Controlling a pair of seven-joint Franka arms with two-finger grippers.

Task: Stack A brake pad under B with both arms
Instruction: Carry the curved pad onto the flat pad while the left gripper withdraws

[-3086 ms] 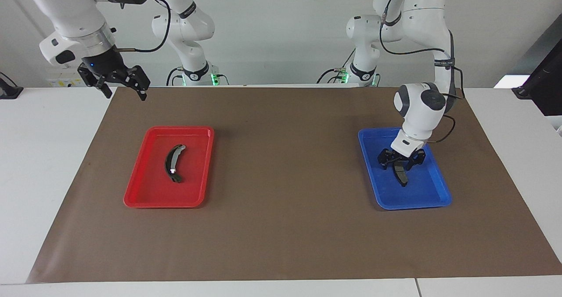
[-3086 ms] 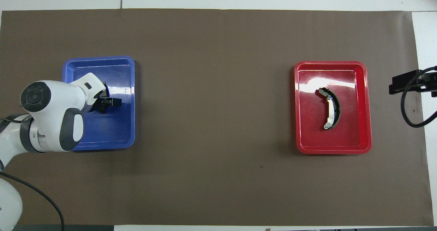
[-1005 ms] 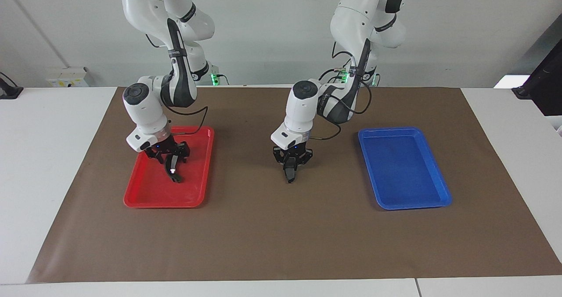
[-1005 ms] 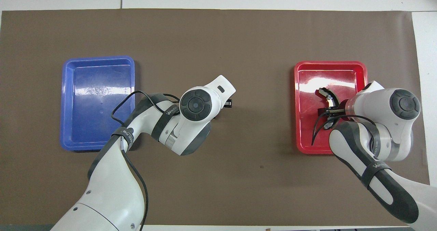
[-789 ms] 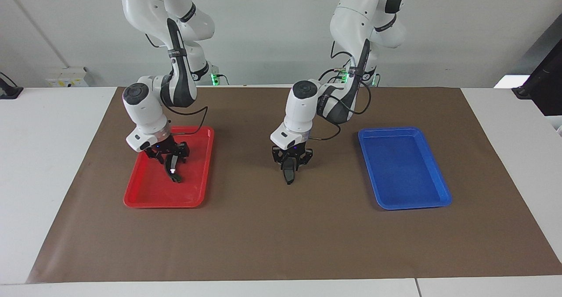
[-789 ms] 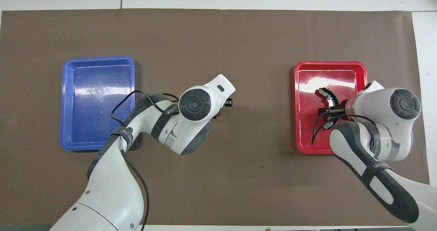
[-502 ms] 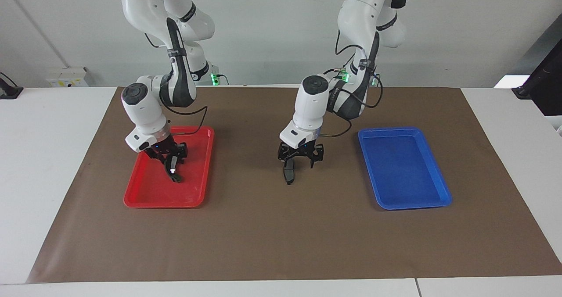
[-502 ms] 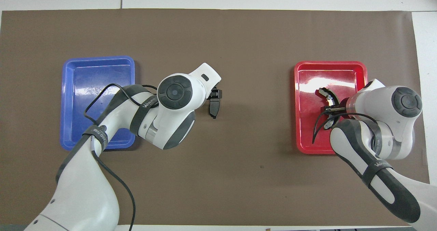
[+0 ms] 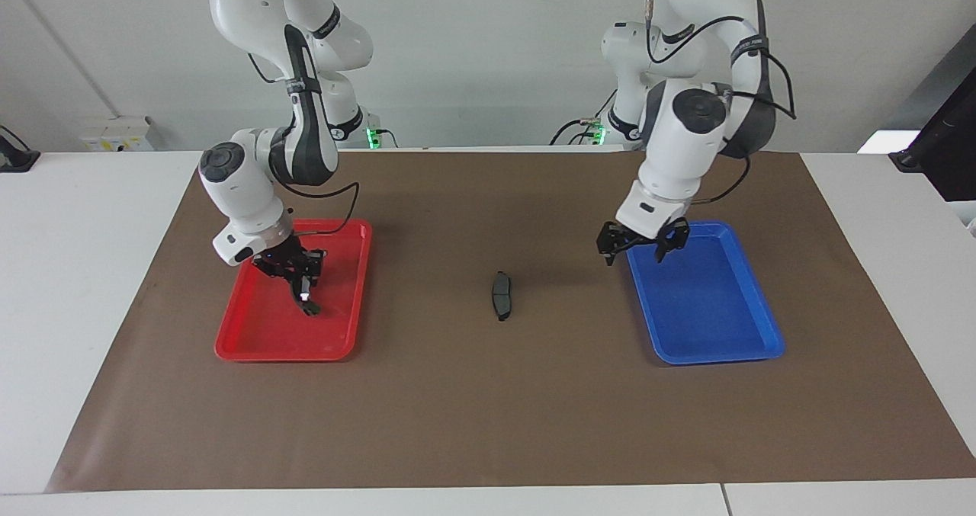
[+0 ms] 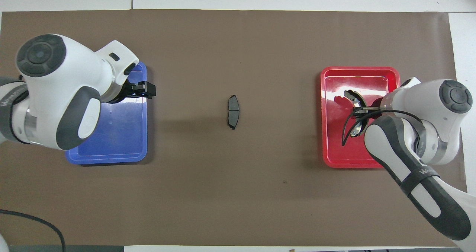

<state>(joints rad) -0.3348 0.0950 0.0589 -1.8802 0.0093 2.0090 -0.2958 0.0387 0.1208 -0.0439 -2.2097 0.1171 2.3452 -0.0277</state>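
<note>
The brake pad A (image 9: pixel 501 296) lies flat on the brown mat at the table's middle, between the two trays; it also shows in the overhead view (image 10: pixel 233 112). My left gripper (image 9: pixel 643 245) is open and empty, raised over the blue tray's rim toward the middle, seen from overhead too (image 10: pixel 143 89). The arched brake shoe B (image 9: pixel 305 301) is in the red tray (image 9: pixel 259 329). My right gripper (image 9: pixel 296 269) is shut on the shoe's middle. From overhead the right gripper (image 10: pixel 362 110) covers the shoe's middle, and the shoe's tip (image 10: pixel 350 95) shows.
The blue tray (image 9: pixel 709 310) holds nothing, toward the left arm's end. A brown mat (image 9: pixel 488 409) covers the table. The green-lit bases (image 9: pixel 343 127) of my two white arms stand at the robots' edge. A black device (image 9: pixel 942 146) sits off the mat.
My left gripper let go of the brake pad on the mat, opened, rose and drew back over the blue tray. My right gripper closed on the brake shoe, whose tip shifted slightly.
</note>
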